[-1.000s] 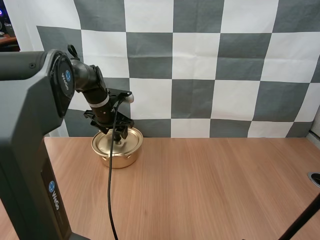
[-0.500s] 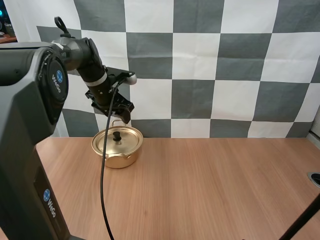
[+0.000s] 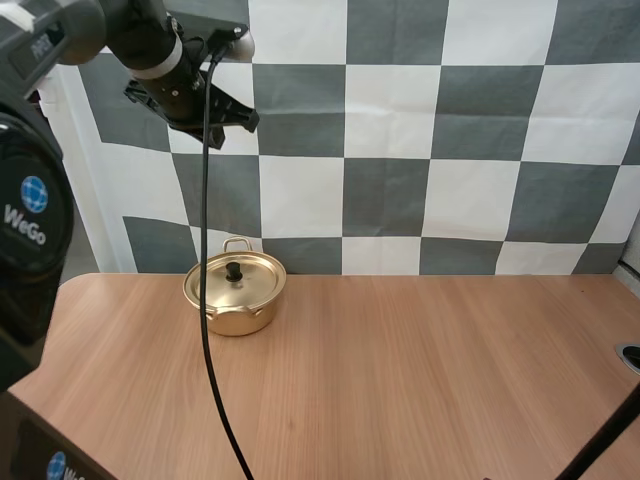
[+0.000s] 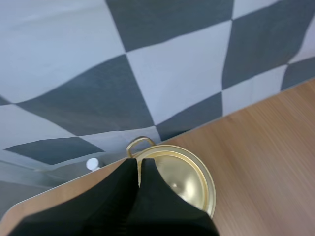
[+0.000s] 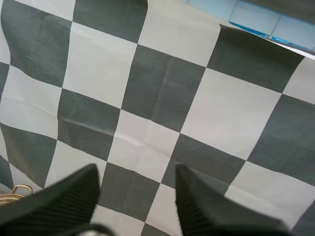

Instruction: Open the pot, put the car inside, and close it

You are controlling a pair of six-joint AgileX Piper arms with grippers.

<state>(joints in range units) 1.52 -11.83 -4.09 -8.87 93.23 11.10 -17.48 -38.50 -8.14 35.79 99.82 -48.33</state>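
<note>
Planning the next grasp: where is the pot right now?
In the high view the pot, lid on, sits near the table's back-left corner, with the left end effector hanging high above it.

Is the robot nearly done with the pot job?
Looks close to done: the lid sits shut on the pot, though whether the car is inside is hidden. Nothing is in hand: the left gripper hangs high above the pot, shut on nothing; the right gripper is open. Left: maybe nothing.

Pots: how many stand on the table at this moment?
1. The pot stands at the far left of the table, with its lid on. The left arm's base hides the near left corner.
</note>
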